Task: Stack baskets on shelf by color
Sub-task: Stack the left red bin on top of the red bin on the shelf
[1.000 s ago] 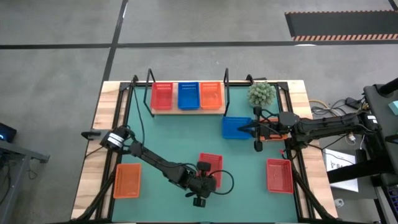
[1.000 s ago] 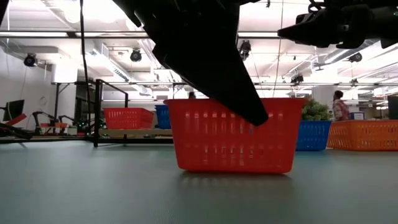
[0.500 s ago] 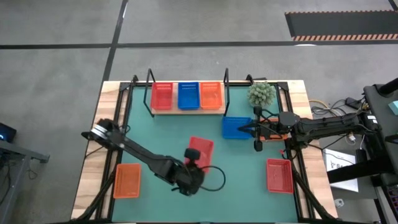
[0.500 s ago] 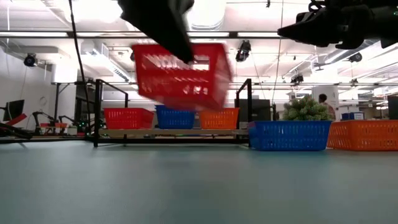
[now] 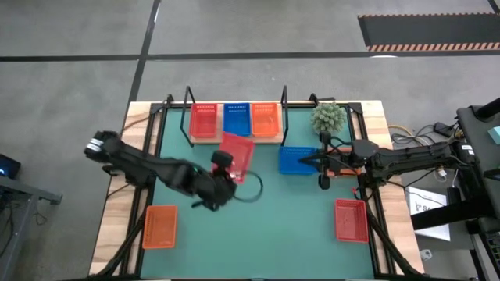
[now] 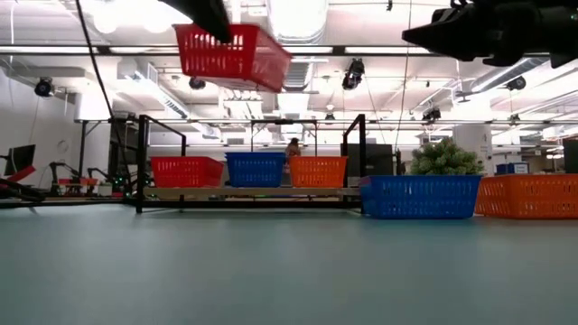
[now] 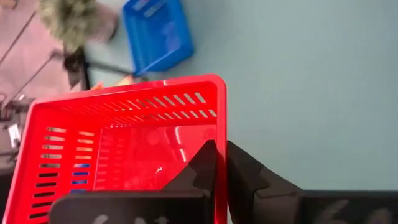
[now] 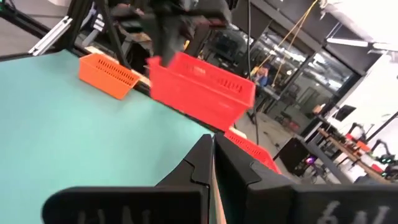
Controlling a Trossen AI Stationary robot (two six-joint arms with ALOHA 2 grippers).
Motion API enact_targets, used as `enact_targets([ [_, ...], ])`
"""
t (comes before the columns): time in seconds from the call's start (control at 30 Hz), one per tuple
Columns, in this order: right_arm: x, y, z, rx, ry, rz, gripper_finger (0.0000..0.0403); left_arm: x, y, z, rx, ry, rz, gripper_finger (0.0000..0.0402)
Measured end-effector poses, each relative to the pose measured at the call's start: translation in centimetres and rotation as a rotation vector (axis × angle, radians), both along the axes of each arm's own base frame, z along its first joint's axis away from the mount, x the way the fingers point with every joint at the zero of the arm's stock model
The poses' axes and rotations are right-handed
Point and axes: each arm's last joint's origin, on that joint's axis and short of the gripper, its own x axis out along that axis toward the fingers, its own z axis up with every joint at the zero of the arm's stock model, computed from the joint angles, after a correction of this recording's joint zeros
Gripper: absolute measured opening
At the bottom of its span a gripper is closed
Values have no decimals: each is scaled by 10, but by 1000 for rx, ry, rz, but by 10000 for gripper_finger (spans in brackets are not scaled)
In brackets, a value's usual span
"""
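Note:
My left gripper (image 5: 227, 163) is shut on a red mesh basket (image 5: 237, 154) and holds it high over the table's middle, just in front of the shelf (image 5: 234, 139). The basket also shows in the low view (image 6: 233, 54). The light-wood shelf bears a red basket (image 5: 204, 119), a blue basket (image 5: 237, 119) and an orange basket (image 5: 265, 119) side by side. My right gripper (image 5: 311, 162) is shut and empty. It hangs well above (image 6: 417, 38) the right edge of a blue basket (image 5: 295, 160) that rests on the table. My left gripper pinches one side wall of the red basket at its rim (image 7: 220, 127), one finger (image 7: 202, 163) inside the basket and one (image 7: 244, 171) outside. The basket is lifted clear of the table, opening up, and tilted.
An orange basket (image 5: 159, 226) lies at the near left and a red basket (image 5: 351, 219) at the near right. Another orange basket (image 6: 531, 196) sits under the right arm. A potted plant (image 5: 328, 118) stands at the far right. The green table top (image 5: 258, 226) is bare at the near middle.
My left gripper has lifted the red basket off the near middle of the table and carried it up and toward the far edge, to just in front of the shelf. The basket is now clear of the table and tilted.

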Motion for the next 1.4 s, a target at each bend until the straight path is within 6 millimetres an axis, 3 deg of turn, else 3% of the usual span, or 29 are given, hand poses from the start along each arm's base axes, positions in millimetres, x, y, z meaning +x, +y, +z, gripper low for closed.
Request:
enact_targets([
  [0.47, -1, 0, 15, -131, -163, -1, 9, -67, 110, -11, 3, -3, 242, 0],
  [0.8, -1, 0, 17, -172, -184, -6, 9, -81, 164, -13, -3, -12, 239, 0],
  [1.0, -2, 0, 19, -192, -208, -10, 9, -88, 186, -14, -23, -1, 265, 0],
  [1.4, -2, 0, 20, -225, -213, -23, 9, -87, 204, -19, -31, -11, 292, 0],
])
